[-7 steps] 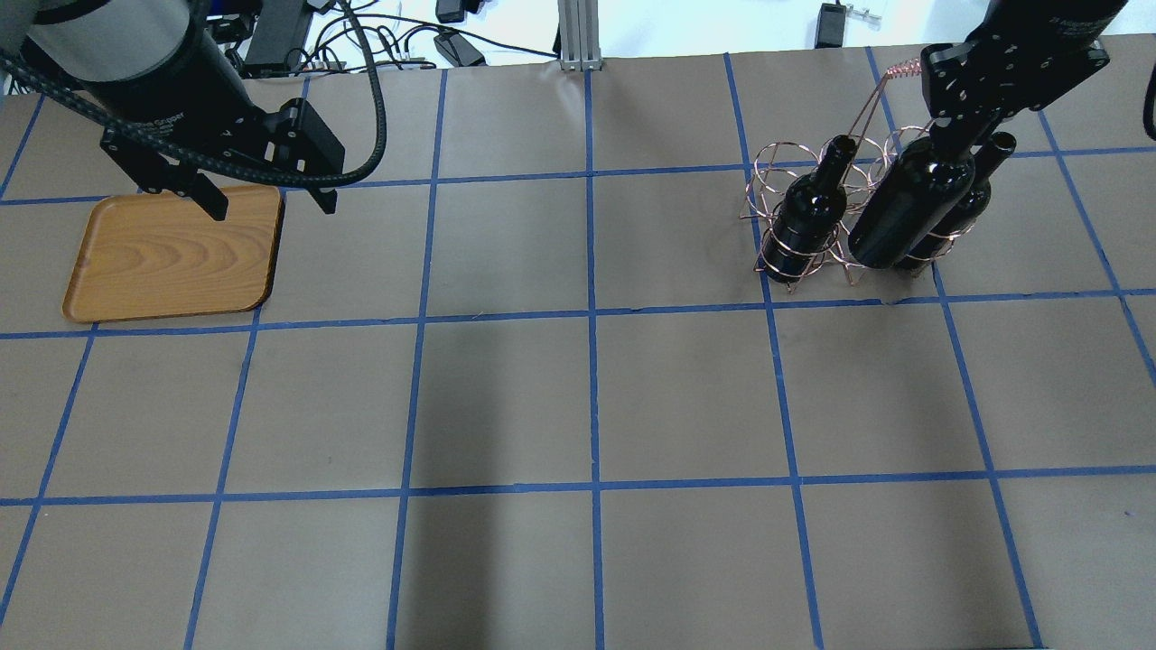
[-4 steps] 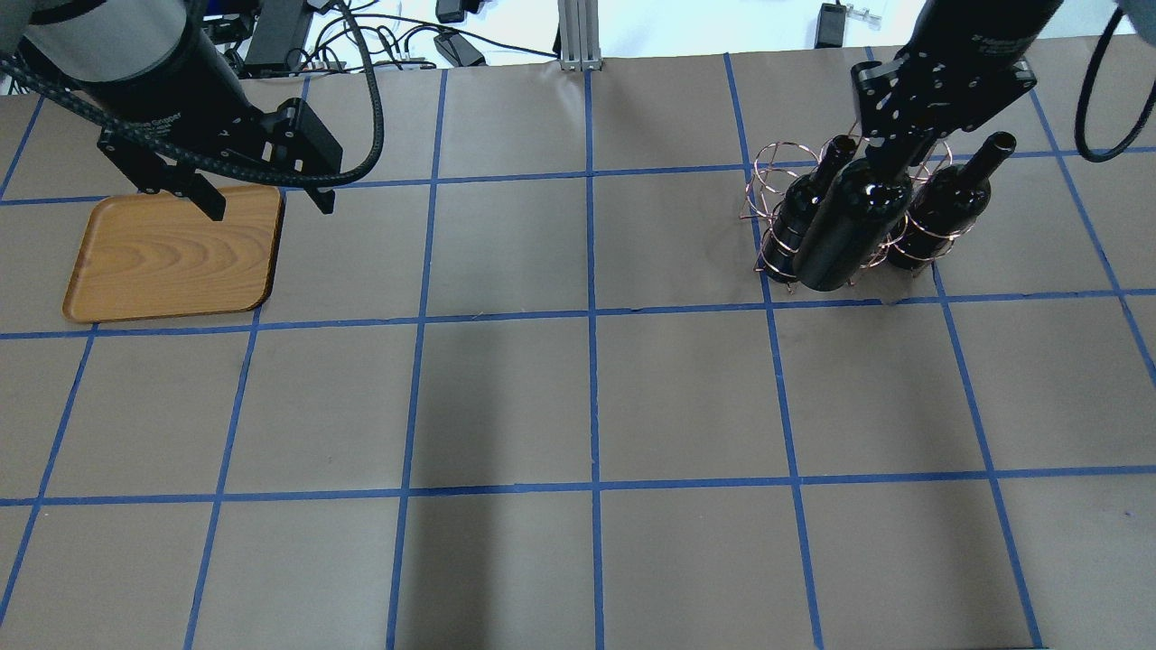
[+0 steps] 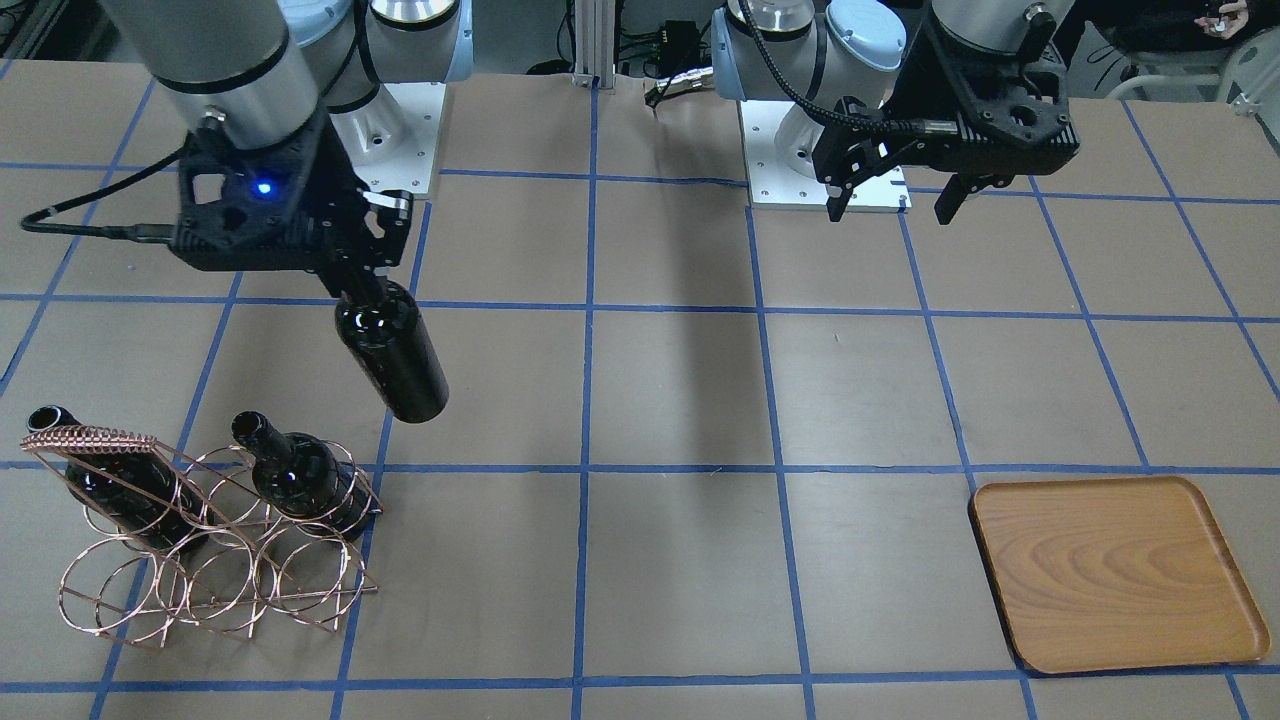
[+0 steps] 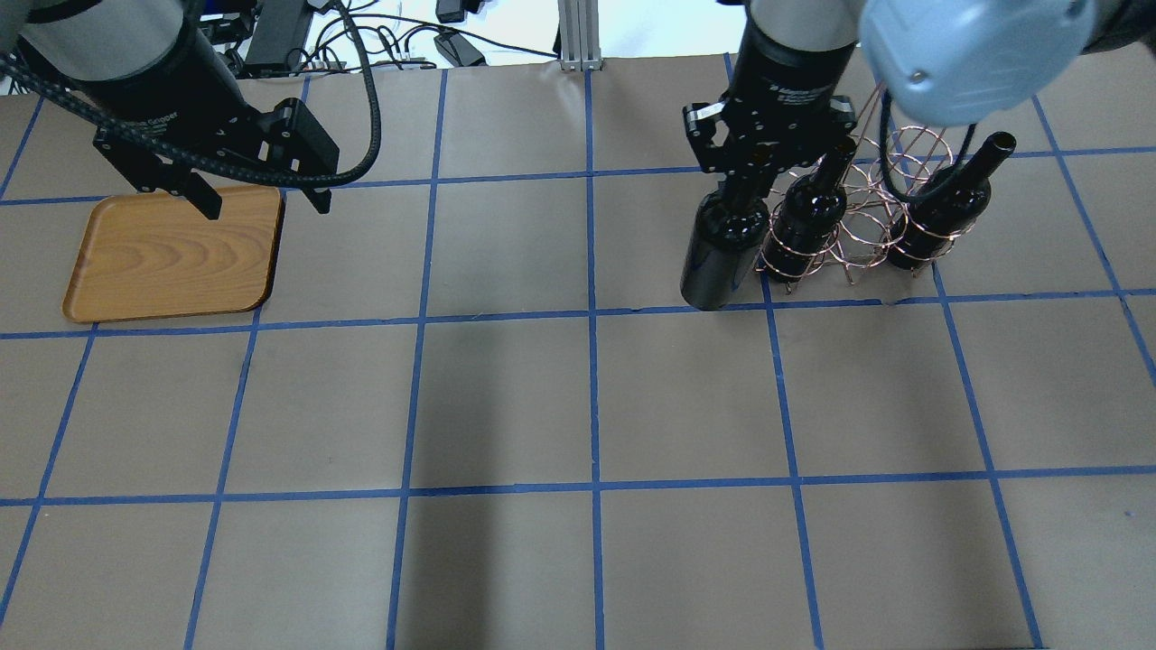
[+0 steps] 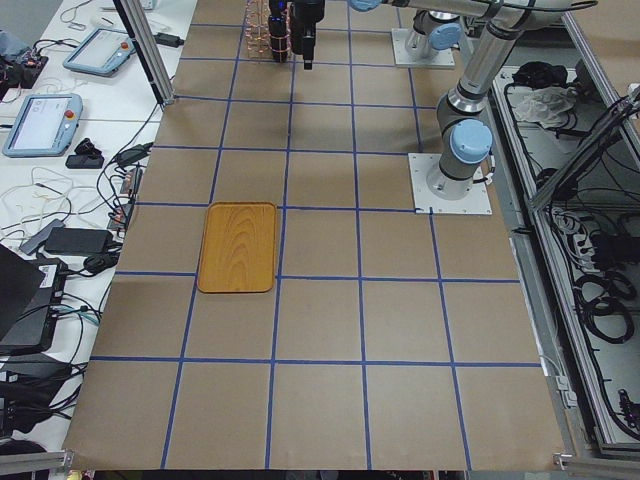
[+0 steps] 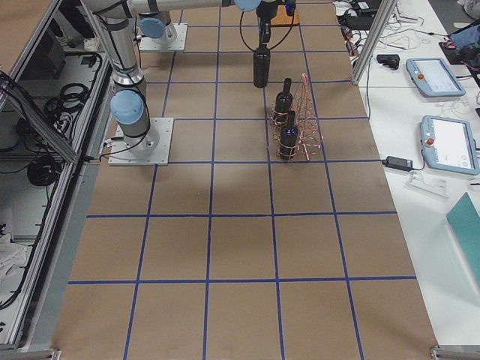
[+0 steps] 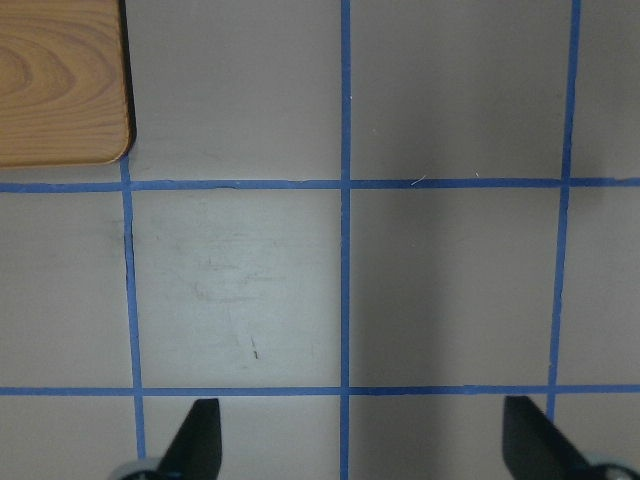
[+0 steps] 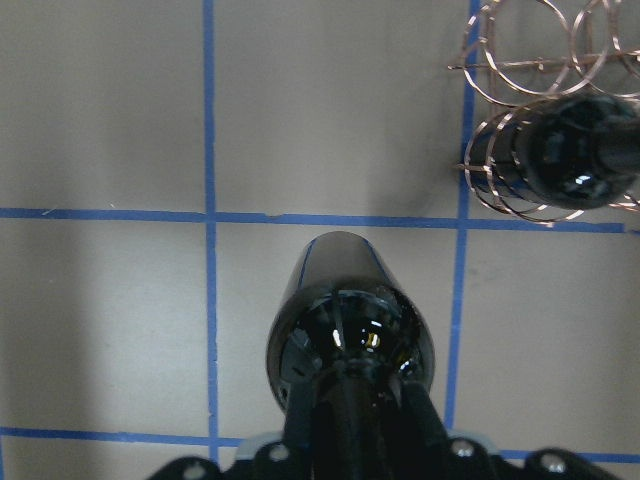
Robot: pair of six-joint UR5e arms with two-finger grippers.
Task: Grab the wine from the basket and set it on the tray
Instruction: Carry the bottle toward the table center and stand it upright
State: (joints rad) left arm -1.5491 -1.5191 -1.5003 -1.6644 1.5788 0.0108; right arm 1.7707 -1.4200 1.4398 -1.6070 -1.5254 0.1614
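Note:
My right gripper is shut on the neck of a near-black wine bottle and holds it hanging in the air just left of the basket; it also shows in the front view and the right wrist view. The copper wire basket holds two more bottles upright in its rings. The wooden tray lies at the far left. My left gripper is open and empty in the air to the right of the tray and nearer to me.
Brown table with a blue tape grid. Cables and power bricks lie beyond the far edge. Tablets and cables sit on side benches. The arm bases stand at the robot side.
My right gripper has carried the bottle up out of the basket and to the left, past the leftmost bottle. The left arm has barely moved.

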